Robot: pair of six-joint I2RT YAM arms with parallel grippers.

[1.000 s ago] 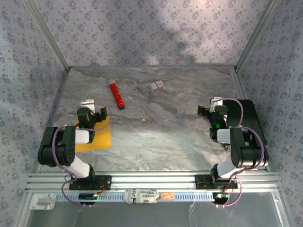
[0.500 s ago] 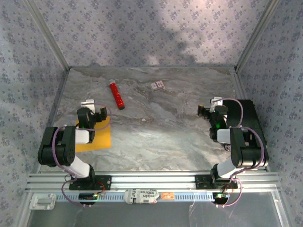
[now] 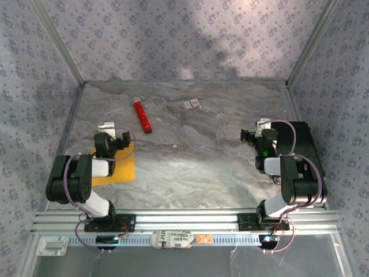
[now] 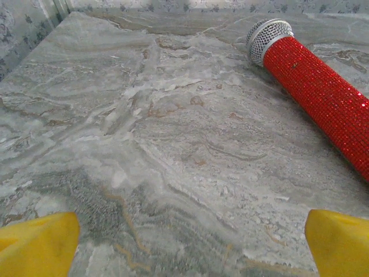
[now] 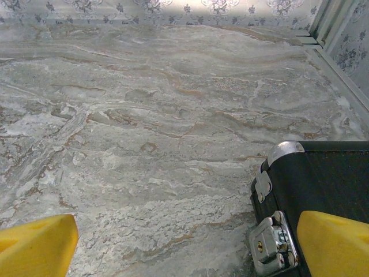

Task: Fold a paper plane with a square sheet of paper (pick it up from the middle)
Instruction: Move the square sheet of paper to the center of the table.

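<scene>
- Paper location: the square sheet of paper (image 3: 122, 168), orange-yellow, lies flat on the near-left part of the marble-pattern table (image 3: 196, 161). The left arm's forearm covers its left side; the right edge and near-right corner are exposed.
- Left gripper (image 3: 114, 133) is over the sheet's far edge, pointing away from the bases. Jaws are spread wide with nothing in them.
- Left wrist view: one yellow fingertip (image 4: 37, 245) sits in each bottom corner, with only marble between them. The fingers don't touch the sheet.
- Red cylindrical tube (image 3: 142, 116) lies on the table beyond the left gripper and slightly right of it, apart from the sheet. Its far end leans a little left. In the left wrist view the tube (image 4: 320, 95) is glittery red with a silver cap on the far end.
- Small white card (image 3: 192, 104) lies further right, toward the back wall, well apart from tube and sheet.
- Right gripper (image 3: 253, 134) is over the right part of the table, jaws wide, holding nothing. Right wrist view: yellow fingertips (image 5: 37, 245) in the bottom corners, marble between.
- Black case (image 3: 305, 153) runs along the table's right edge beside the right arm. Its metal latch (image 5: 266, 245) sits just left of the right-hand fingertip.
</scene>
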